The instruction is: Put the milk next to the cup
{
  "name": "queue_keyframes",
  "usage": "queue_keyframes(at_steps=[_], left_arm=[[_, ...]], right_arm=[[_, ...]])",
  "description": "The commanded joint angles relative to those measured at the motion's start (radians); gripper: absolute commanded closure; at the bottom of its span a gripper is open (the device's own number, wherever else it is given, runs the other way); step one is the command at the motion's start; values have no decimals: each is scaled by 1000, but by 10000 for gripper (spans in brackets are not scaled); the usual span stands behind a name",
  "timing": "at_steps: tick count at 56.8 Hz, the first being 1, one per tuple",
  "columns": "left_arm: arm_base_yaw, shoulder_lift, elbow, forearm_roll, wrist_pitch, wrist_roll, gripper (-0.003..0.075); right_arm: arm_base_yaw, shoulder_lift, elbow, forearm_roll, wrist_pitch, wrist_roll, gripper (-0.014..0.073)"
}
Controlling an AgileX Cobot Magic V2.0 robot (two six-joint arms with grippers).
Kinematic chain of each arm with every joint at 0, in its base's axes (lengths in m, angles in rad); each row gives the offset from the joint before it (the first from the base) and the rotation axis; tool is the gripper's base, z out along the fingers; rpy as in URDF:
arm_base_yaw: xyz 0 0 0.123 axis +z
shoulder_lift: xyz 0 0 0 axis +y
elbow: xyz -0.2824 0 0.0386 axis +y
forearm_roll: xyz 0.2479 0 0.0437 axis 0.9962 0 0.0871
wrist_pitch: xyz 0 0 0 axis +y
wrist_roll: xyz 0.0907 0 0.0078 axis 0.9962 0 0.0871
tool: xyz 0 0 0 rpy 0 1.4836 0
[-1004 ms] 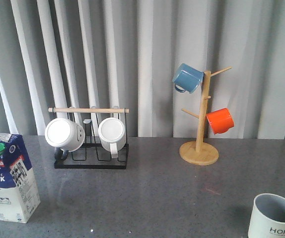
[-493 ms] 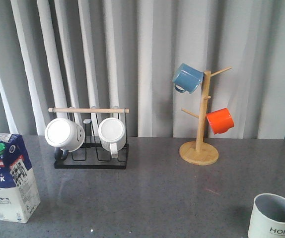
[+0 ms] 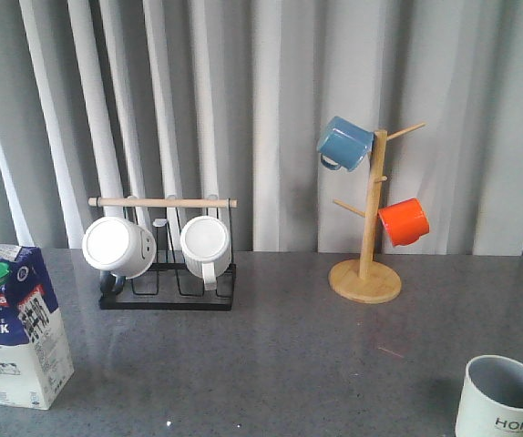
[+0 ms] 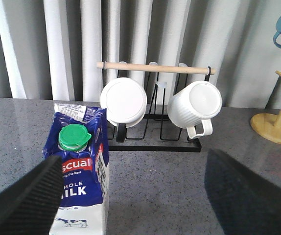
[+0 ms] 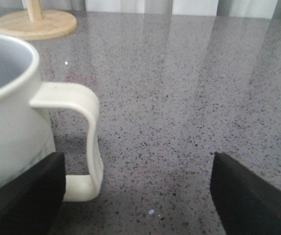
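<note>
Black ribbed fingers of the left hand (image 4: pixel 140 196) stand spread wide with nothing between them, and the milk (image 4: pixel 79 171) sits upright just ahead, off toward one finger rather than centred in the gap. Its long axis is vertical, so a sideways grasp looks right. On the table (image 3: pixel 289 355) the milk (image 3: pixel 20 323) is at the far left, the cup (image 3: pixel 506 396) at the far right, well apart. The right hand (image 5: pixel 135 196), likewise spread and empty, is moving in at the cup's handle (image 5: pixel 84 132); the left is nearer the milk.
</note>
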Motion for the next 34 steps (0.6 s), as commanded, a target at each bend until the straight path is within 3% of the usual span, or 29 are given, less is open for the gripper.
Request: queue_keyframes(at_steps=[1,12,17,21,30,34], left_arm=[[-2,-9,-34,-7,-69,1,150],[-2,-9,-34,-7,-69,1,150],[-2,-9,-34,-7,-69,1,150],[-2,-9,-34,-7,-69,1,150],[-2,-9,-34,-7,-69,1,150],[-2,-9,-34,-7,-69,1,150]], right_arm=[[-6,-2,-38,-4,-98,-8,12],[-6,38,-85,-4,-103,5,25],[-6,68,-109,-26,-103,6,84],[-6,88,-123,-66,-96,6,198],[-5,115,-130,-97,-112,55,583],[-5,124,-130,-95,-140,88,608]])
